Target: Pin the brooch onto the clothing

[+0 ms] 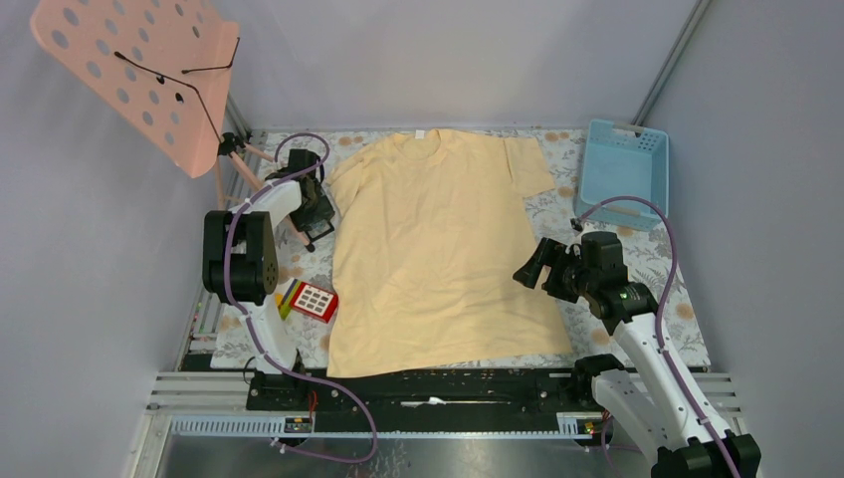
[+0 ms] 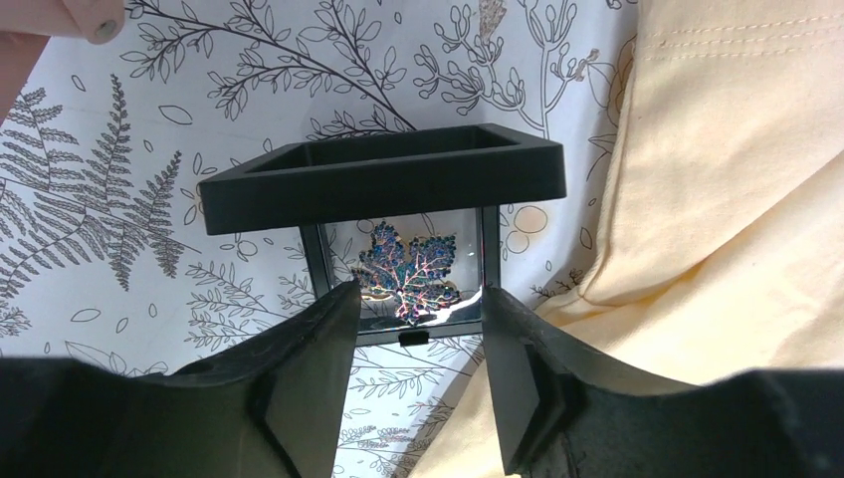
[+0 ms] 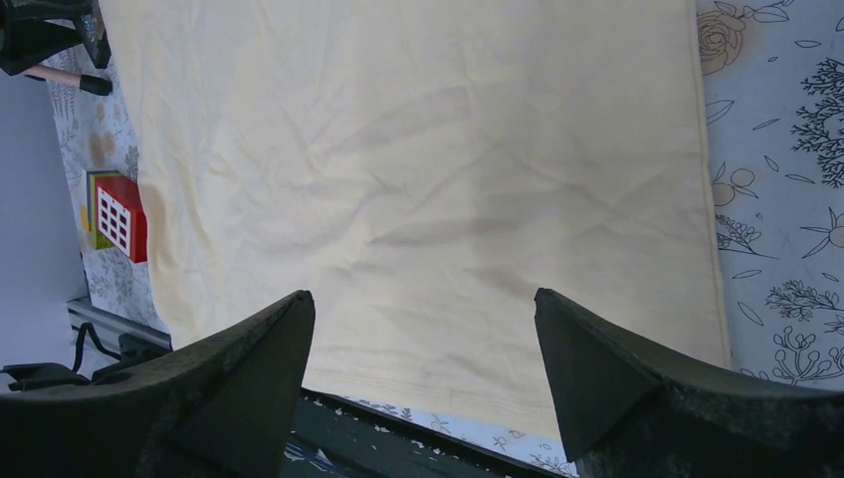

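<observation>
The brooch [image 2: 408, 271], a small blue-grey glittery leaf-shaped ornament, lies in the clear base of an open black box [image 2: 383, 179] on the floral cloth, just left of the clothing's sleeve. The clothing [image 1: 438, 249], a pale yellow T-shirt, lies flat mid-table and also shows in the left wrist view [image 2: 737, 199] and the right wrist view [image 3: 418, 179]. My left gripper [image 2: 418, 299] is open, its fingertips either side of the brooch just above the box base; in the top view [image 1: 316, 214] it partly hides the box. My right gripper [image 3: 423, 309] is wide open and empty over the shirt's lower right edge [image 1: 527, 267].
A red keypad toy [image 1: 315, 300] with coloured sticks lies left of the shirt's hem, also in the right wrist view [image 3: 121, 217]. A light blue basket [image 1: 627, 169] stands at the back right. A pink perforated music stand [image 1: 139, 70] rises at the back left.
</observation>
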{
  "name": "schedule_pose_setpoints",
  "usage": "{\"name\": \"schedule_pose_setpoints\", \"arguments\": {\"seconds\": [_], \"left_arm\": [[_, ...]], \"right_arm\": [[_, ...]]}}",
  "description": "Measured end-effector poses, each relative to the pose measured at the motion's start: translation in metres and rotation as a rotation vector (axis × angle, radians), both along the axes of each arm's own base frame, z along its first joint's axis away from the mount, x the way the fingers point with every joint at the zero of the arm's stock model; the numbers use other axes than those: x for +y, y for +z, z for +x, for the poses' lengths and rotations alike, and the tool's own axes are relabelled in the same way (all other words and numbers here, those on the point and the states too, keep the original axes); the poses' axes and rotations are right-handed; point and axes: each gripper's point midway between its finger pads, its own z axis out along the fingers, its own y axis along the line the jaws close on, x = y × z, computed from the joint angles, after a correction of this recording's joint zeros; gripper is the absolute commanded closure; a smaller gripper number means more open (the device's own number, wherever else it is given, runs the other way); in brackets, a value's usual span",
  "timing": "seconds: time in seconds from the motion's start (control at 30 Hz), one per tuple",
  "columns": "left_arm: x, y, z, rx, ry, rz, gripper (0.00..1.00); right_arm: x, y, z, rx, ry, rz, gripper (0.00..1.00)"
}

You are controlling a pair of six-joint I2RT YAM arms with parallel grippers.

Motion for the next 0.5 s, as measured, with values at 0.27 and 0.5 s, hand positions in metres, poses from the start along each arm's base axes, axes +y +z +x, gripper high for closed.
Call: {"name": "schedule_pose_setpoints", "arguments": {"seconds": [0.27, 0.5], "left_arm": [[-0.0004, 0.0003, 0.0012, -0.007, 0.001, 0.002, 0.41], [-0.001, 0.0009, 0.0031, -0.015, 0.005, -0.002, 0.39]], "right_arm": [[0.0, -0.0001, -0.0001, 0.001, 0.0, 0.0, 0.11], [-0.0001, -0.0002, -0.0003, 0.001, 0.0, -0.001, 0.11]]}}
